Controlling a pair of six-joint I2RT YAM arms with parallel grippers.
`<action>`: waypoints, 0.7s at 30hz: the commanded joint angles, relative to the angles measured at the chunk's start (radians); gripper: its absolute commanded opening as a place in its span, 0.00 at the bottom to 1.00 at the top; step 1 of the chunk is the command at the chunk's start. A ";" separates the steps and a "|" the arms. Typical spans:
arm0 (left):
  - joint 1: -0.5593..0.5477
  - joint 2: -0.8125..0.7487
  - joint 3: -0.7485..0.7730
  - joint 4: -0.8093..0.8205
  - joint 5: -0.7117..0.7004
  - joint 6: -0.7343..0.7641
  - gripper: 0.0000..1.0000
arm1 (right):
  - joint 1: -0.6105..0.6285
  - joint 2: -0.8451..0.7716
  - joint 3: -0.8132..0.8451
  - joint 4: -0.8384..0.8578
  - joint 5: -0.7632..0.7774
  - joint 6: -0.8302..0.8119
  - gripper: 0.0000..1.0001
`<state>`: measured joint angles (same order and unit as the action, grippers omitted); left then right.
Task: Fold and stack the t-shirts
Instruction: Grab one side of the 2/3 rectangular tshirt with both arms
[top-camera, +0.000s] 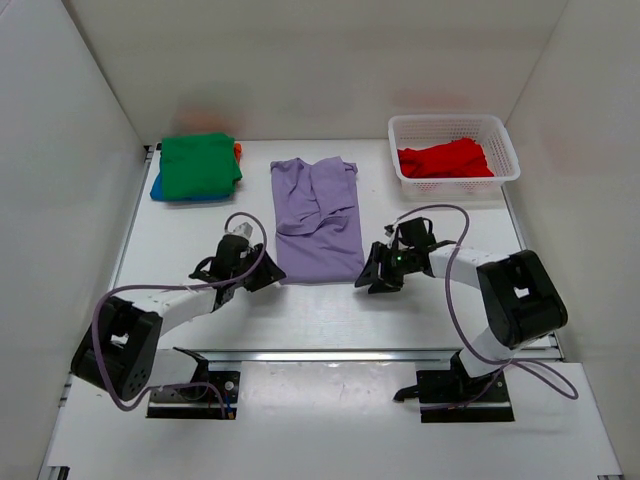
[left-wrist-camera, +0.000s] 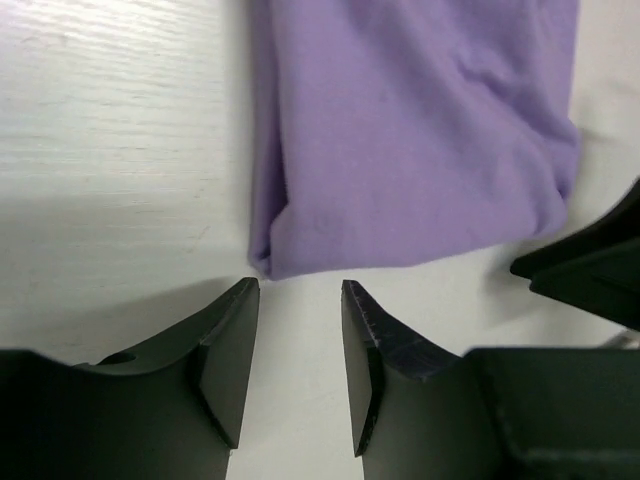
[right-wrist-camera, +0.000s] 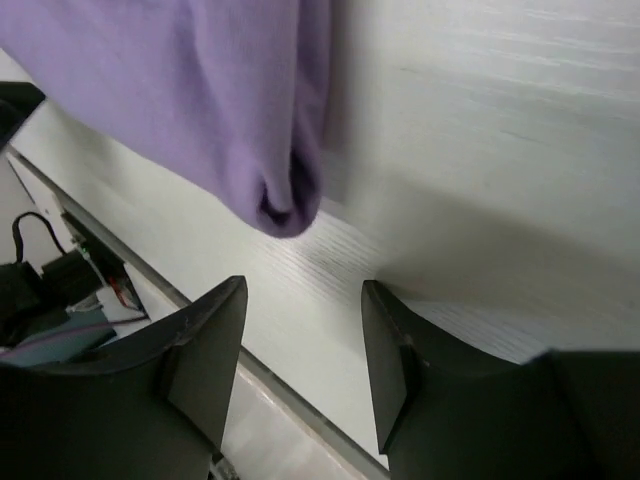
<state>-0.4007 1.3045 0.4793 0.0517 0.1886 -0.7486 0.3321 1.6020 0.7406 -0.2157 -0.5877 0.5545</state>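
Note:
A lavender t-shirt (top-camera: 316, 218) lies folded lengthwise in the middle of the table. My left gripper (top-camera: 268, 276) stands open just off its near left corner (left-wrist-camera: 268, 262), holding nothing. At the near right corner (right-wrist-camera: 285, 210) my right gripper (top-camera: 368, 277) is open and empty as well. In the left wrist view the left gripper (left-wrist-camera: 300, 290) sits a short gap from the cloth. The right gripper (right-wrist-camera: 305, 295) is likewise apart from the corner. A folded green t-shirt (top-camera: 198, 165) tops a stack at the back left, with blue (top-camera: 158, 188) and orange (top-camera: 238, 150) edges showing beneath. A red t-shirt (top-camera: 445, 160) lies crumpled in the basket.
The white mesh basket (top-camera: 506, 150) stands at the back right. White walls enclose the table on the left, back and right. A metal rail (top-camera: 350, 354) runs along the near edge, behind the arm bases.

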 joint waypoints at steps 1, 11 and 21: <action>-0.027 -0.004 -0.019 0.108 -0.139 -0.095 0.50 | 0.036 -0.028 -0.033 0.263 0.101 0.143 0.48; -0.125 0.208 0.062 0.183 -0.106 -0.192 0.49 | 0.022 0.082 0.022 0.337 0.101 0.182 0.18; -0.095 -0.034 0.119 -0.051 -0.049 -0.056 0.00 | 0.036 -0.201 0.068 0.092 0.085 0.107 0.00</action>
<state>-0.4965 1.3937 0.5224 0.1116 0.1246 -0.8963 0.3660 1.5349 0.7380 -0.0597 -0.5007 0.7029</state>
